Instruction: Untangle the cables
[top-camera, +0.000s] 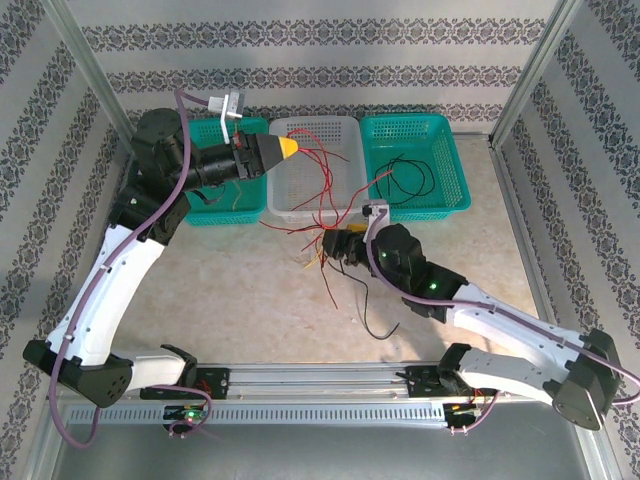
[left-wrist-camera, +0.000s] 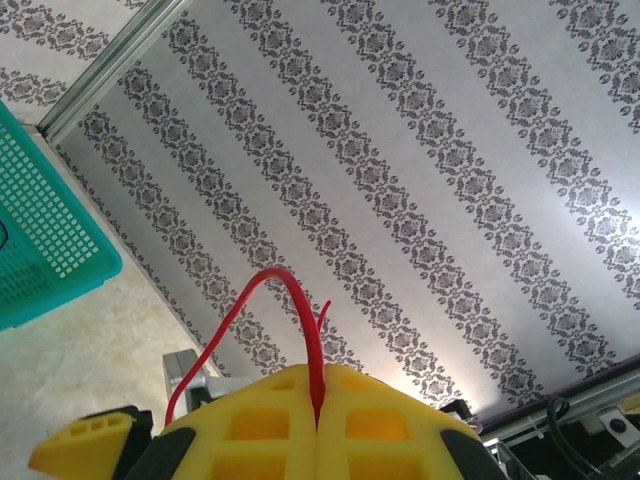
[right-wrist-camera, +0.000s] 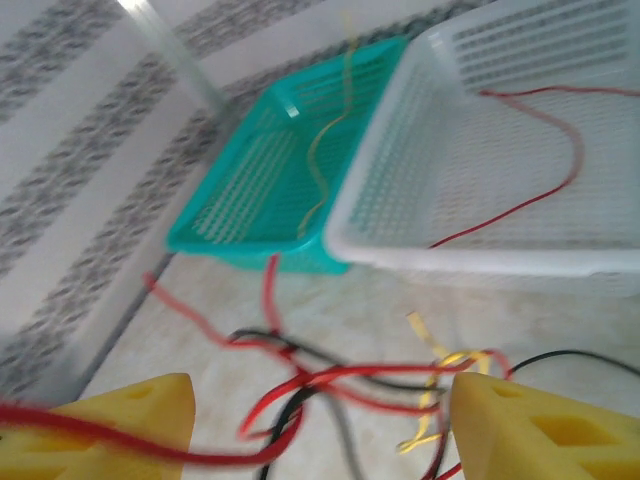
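Patterned wallpaper (top-camera: 300, 40) backs beige table (top-camera: 230, 300); left pincer (top-camera: 290, 147) clamps red cable (left-wrist-camera: 300, 310), right pincer (right-wrist-camera: 318, 385) gapes.

The white basket (top-camera: 312, 213) at twelve o'clock and the teal basket (top-camera: 420, 208) at one o'clock are moulded of glossy perforated plastic. The cables (top-camera: 318, 240) are sheathed in smooth plastic. The table (top-camera: 230, 290) is finished as matt mottled stone.

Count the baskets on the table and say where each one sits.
3, in a row along the far edge: the left teal basket, the white basket in the middle, the right teal basket. None seems fully hidden.
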